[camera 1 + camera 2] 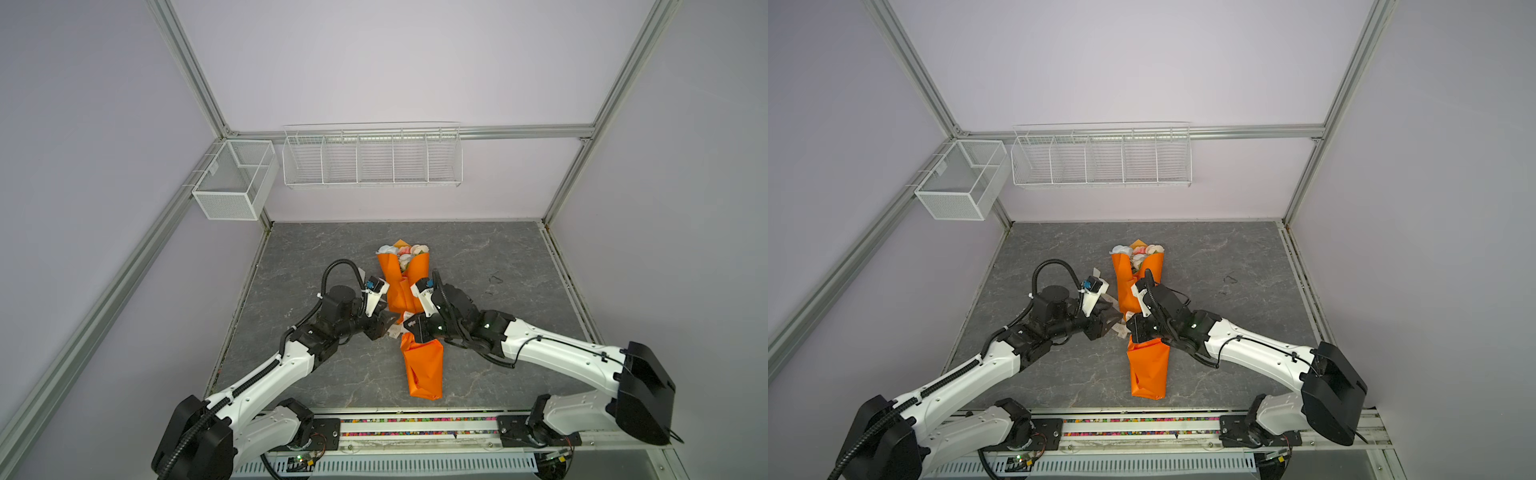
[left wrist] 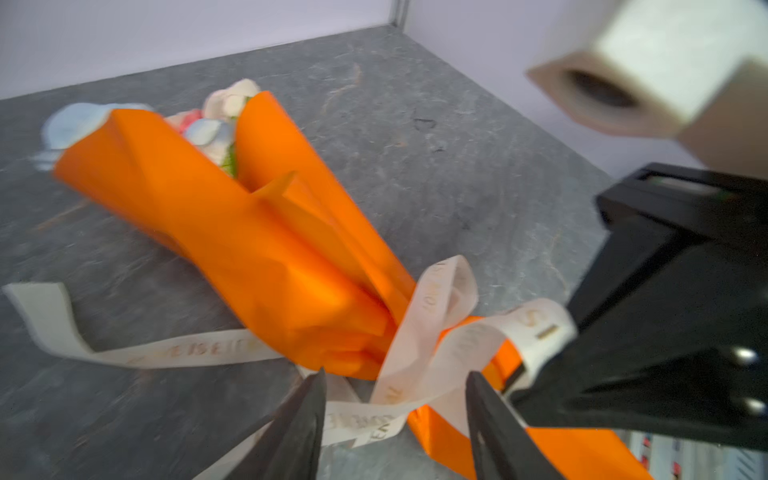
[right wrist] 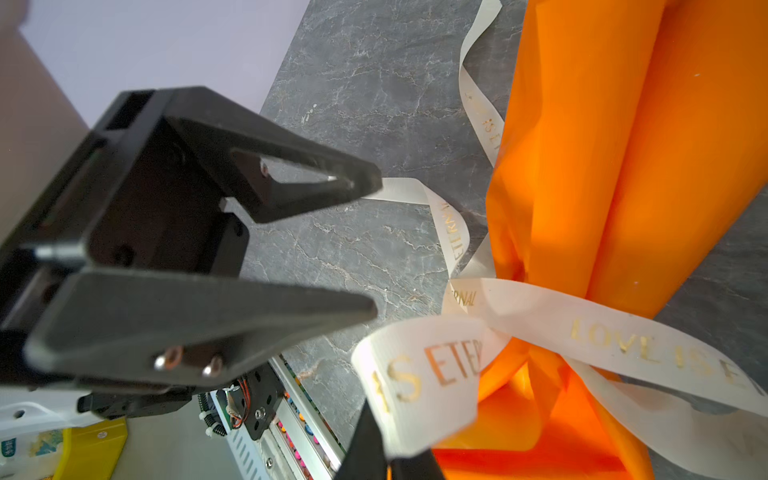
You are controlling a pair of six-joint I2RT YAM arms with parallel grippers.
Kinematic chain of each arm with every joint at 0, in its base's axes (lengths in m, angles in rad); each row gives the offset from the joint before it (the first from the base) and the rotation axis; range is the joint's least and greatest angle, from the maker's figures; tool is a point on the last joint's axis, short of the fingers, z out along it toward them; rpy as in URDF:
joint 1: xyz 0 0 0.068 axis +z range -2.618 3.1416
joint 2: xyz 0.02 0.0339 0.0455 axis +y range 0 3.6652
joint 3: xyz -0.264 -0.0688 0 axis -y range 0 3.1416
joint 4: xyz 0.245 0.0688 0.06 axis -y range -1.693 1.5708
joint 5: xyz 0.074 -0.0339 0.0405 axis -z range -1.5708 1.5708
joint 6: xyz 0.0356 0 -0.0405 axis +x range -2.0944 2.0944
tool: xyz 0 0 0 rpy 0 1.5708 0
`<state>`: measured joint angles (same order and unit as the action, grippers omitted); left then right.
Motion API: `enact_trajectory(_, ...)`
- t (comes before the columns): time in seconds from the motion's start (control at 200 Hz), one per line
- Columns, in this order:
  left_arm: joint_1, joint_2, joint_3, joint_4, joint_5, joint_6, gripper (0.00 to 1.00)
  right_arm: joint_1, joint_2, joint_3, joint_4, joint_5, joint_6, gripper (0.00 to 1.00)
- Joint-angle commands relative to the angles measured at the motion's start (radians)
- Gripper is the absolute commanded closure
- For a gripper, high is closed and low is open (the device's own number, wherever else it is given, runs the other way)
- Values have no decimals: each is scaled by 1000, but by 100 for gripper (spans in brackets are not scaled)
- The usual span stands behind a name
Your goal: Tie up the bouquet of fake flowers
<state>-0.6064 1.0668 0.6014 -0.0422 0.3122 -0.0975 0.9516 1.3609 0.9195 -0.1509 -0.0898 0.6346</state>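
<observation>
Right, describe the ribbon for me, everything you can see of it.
The ribbon is a flat cream band, slightly translucent, printed in gold with LOVE IS ETERNAL. It circles the pinched waist of the orange paper wrap and crosses itself there in a loose knot that is not pulled tight. One loop is pinched in the shut right gripper. The left gripper stands open at the crossing. A long tail curls away over the grey tabletop.

Cream ribbon (image 3: 602, 336), gold capitals: "LOVE IS E…", "IS ETER…", "ETERNAL", "…ERNAL" on separate loops. Its lettering in the left wrist view is too blurred to read.
</observation>
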Motion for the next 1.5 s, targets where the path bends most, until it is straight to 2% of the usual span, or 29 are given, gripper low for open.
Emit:
enact_trajectory(0.0,33,-16,43,-90,-170,-262,42,-1,-2,-16,31,12,-19,93)
enact_trajectory(0.15,133,103,85,-132,-136,-527,41,-2,9,-10,36,2,-23,93)
enact_trajectory(0.32,154,360,264,-297,-181,-655,48,-2,24,6,28,-5,-40,93)
enact_trajectory(0.35,163,408,309,-338,-170,-644,50,-2,25,10,27,-5,-45,93)
enact_trajectory(0.405,166,495,385,-404,-217,-655,51,-1,31,14,28,-8,-47,93)
enact_trajectory(0.48,171,596,474,-452,-243,-654,46,-1,37,18,28,-11,-50,93)
enact_trajectory(0.595,171,706,582,-501,-281,-650,46,-2,50,25,27,-13,-56,93)
enact_trajectory(0.715,173,771,624,-502,-319,-655,46,-1,65,38,26,-17,-60,93)
enact_trajectory(0.835,184,830,658,-475,-305,-658,48,-3,73,43,30,-19,-61,93)
enact_trajectory(1.015,189,890,699,-461,-317,-650,53,-4,72,47,27,-24,-66,93)
enact_trajectory(1.145,195,932,727,-455,-266,-613,75,-7,69,48,18,-18,-69,93)
enact_trajectory(1.21,196,946,742,-473,-255,-596,79,-7,68,47,14,-12,-69,93)
enact_trajectory(1.26,197,940,741,-481,-254,-586,91,-8,69,47,9,-4,-65,93)
enact_trajectory(1.34,198,886,721,-479,-239,-579,100,-14,72,47,0,6,-54,93)
enact_trajectory(1.495,197,652,636,-468,-226,-575,100,-27,70,42,2,16,-26,93)
